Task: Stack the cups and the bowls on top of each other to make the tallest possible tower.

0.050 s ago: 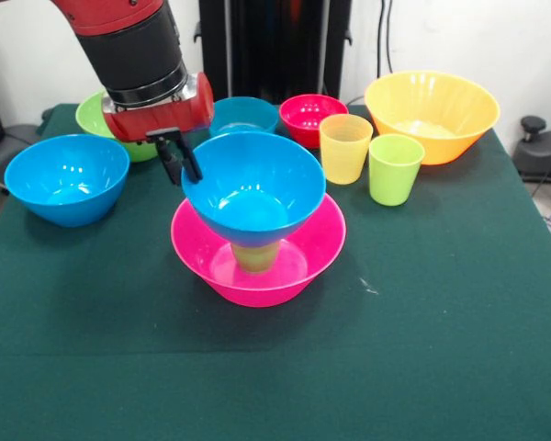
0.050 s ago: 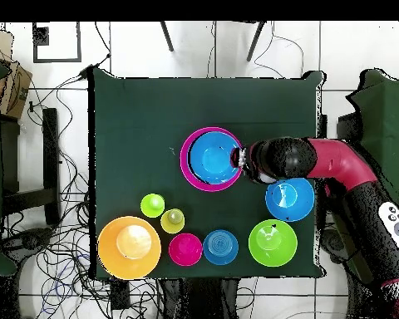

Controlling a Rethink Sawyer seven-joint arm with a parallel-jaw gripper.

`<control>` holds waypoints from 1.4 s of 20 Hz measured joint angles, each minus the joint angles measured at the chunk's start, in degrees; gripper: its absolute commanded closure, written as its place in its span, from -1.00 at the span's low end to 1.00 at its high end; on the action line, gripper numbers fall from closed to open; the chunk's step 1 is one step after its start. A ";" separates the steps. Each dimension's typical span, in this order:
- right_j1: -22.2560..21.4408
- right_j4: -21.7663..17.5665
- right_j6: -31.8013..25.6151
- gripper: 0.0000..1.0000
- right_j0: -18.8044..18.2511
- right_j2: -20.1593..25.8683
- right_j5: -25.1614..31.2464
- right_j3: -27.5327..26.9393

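Blue bowl point(image 1: 253, 188) perched on cup point(image 1: 256, 255) in pink bowl point(image 1: 257, 253).
My gripper point(image 1: 179, 158) holds the blue bowl; I'd centre it, release gently.

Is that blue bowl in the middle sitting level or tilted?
Tilted. The blue bowl rests on a cup inside the pink bowl, its rim higher on the left.

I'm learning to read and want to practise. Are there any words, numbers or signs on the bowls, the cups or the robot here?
No text can be read in either view.
The bowls, such as the pink bowl, and the cups, such as the green cup, are plain.
The arm shows no lettering.
The grey panel on the arm has marks too small to read.
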 measured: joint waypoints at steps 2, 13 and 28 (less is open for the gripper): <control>0.00 0.00 0.00 -1.00 0.00 0.00 -0.30 0.00; 0.00 0.00 0.00 -1.00 0.00 0.00 -2.27 0.02; -10.64 5.87 0.00 -1.00 -0.05 0.45 6.18 2.19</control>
